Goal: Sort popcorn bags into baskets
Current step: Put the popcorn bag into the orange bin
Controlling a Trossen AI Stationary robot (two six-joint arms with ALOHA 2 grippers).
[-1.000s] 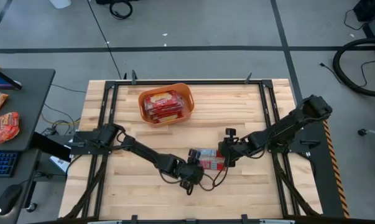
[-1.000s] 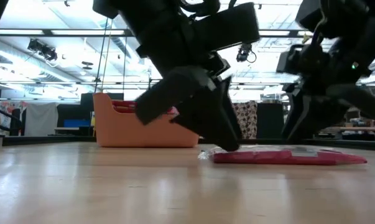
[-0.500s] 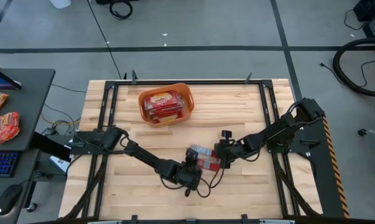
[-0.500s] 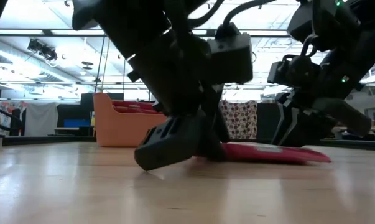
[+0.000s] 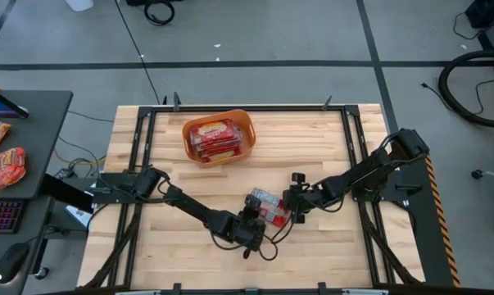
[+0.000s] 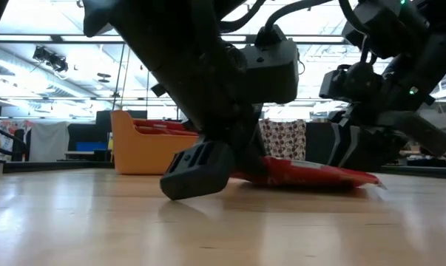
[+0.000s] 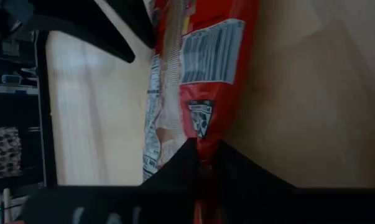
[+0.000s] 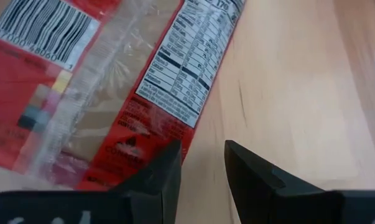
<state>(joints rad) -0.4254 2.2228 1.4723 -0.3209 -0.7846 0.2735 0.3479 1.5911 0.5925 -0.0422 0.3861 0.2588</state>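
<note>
1. The left gripper (image 5: pixel 259 223) sits low over the near middle of the table (image 5: pixel 328 254), its fingers (image 7: pixel 193 165) pinched on the edge of a red popcorn bag (image 5: pixel 267 206).
2. In the left wrist view the bag (image 7: pixel 199 81) runs straight out ahead of the closed fingers, barcode side showing, with bare wood beside it.
3. In the low view the bag (image 6: pixel 311 176) is tilted: the end at the left gripper (image 6: pixel 208 166) is raised off the wood and the far end droops toward the table.
4. The right gripper (image 5: pixel 294 199) is at the other end of that bag, just beside it. Its fingers (image 8: pixel 249 171) stand slightly apart over bare wood with nothing between them; the bag's nutrition label (image 8: pixel 187 62) lies just ahead of them.
5. The basket (image 5: pixel 191 149) stands well beyond both grippers, toward the table's far side, with several red bags (image 5: pixel 218 137) stacked inside it.
</note>
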